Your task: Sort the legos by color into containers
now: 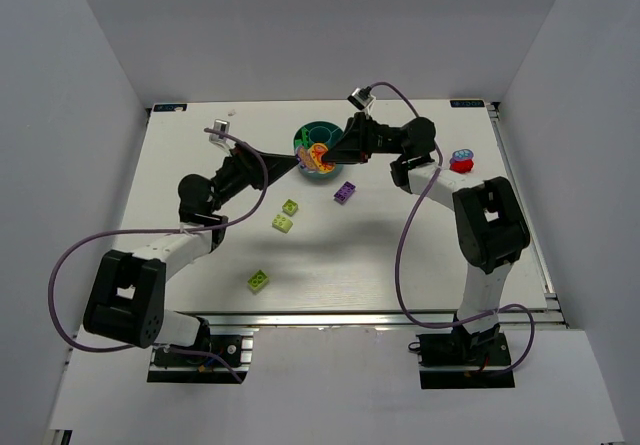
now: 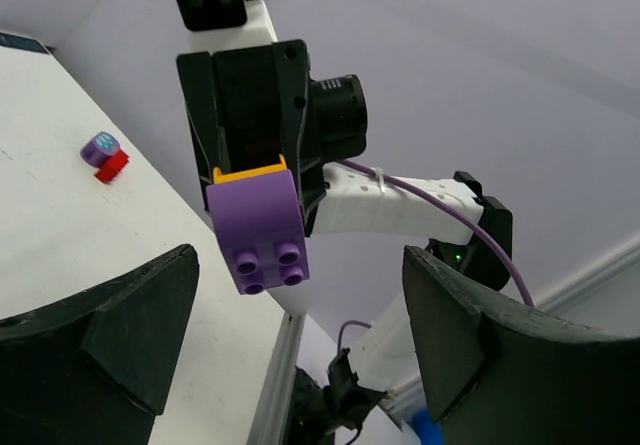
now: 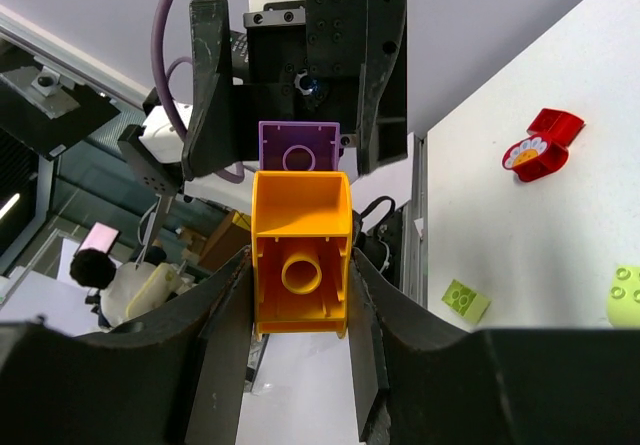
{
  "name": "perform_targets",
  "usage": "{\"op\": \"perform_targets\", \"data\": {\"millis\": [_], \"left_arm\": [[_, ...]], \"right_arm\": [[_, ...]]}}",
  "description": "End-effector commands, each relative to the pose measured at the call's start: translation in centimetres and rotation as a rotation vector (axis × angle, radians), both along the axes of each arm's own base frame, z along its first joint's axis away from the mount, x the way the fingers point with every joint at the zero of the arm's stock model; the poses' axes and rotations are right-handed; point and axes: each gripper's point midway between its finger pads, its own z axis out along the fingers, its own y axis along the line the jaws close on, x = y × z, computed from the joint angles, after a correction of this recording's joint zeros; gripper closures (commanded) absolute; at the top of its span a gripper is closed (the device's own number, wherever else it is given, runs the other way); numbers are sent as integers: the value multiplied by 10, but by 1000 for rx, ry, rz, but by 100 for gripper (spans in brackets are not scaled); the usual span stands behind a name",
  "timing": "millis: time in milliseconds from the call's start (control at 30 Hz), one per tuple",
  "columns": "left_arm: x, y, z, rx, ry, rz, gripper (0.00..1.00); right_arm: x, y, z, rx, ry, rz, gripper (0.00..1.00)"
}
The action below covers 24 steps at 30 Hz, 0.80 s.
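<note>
Right wrist view gives me the clearest read: the right gripper (image 3: pixel 300 270) is clamped on an orange brick (image 3: pixel 300 235), one finger pressed against each side, with the brick's hollow underside facing the camera. A purple brick (image 3: pixel 298 147) is stuck on the far end of the orange one. Beyond it the left gripper (image 3: pixel 298 115) faces me. Its jaws are spread wide, one finger on either side of the purple brick with a gap on both sides, so it grips nothing.

From the left wrist I see the purple brick's studded end between my own two dark fingers, which stand well apart from it, and a sliver of orange behind.

From the top external camera, both grippers meet over the near side of the round teal bowl (image 1: pixel 318 128), and the stacked pair hangs there above it. I cannot tell which compartment lies underneath. On the white table (image 1: pixel 400 265) a loose purple brick (image 1: pixel 345 192) lies near the bowl. A lime green brick (image 1: pixel 290 207) sits just beside a second lime green brick (image 1: pixel 283 223). A third lime green brick (image 1: pixel 259 281) lies well apart, nearer the left arm's base. A small red and purple piece (image 1: pixel 461 160) sits off to the right, beside the right arm
</note>
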Motion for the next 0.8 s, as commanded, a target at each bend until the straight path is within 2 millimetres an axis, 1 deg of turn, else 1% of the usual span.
{"op": "perform_targets", "data": {"millis": [0,167,267,300,367,400,467,533,600,700,733,767], "left_arm": [[-13,-5,27,-30,-97,-46,9],[-13,-8,25,-31,-81,-55,13],[-11,-10,21,-27,-58,-64,20],[-11,-11,20,-23,-50,-72,26],[-9,-13,15,-20,-32,-75,30],[-9,-13,14,-18,-28,-77,39],[-7,-15,11,-15,-13,-84,54],[-8,-16,11,-21,-8,-97,65],[-7,-16,10,-22,-4,-100,67],[-8,-17,10,-21,-6,-106,82],[-8,-17,10,-15,-8,-110,89],[-8,-16,10,-11,-8,-110,90]], "right_arm": [[-23,-6,39,125,-233,0,100],[-25,0,33,109,-229,15,100],[-26,3,30,104,-230,22,100],[-26,5,28,99,-222,24,100],[-27,7,28,98,-234,26,100],[-27,7,28,97,-238,26,100],[-27,8,27,94,-241,25,100],[-25,8,26,86,-247,25,100],[-26,9,23,76,-249,32,100],[-25,9,21,67,-270,38,100],[-24,8,22,65,-284,36,100],[-20,8,20,56,-310,31,100]]}}
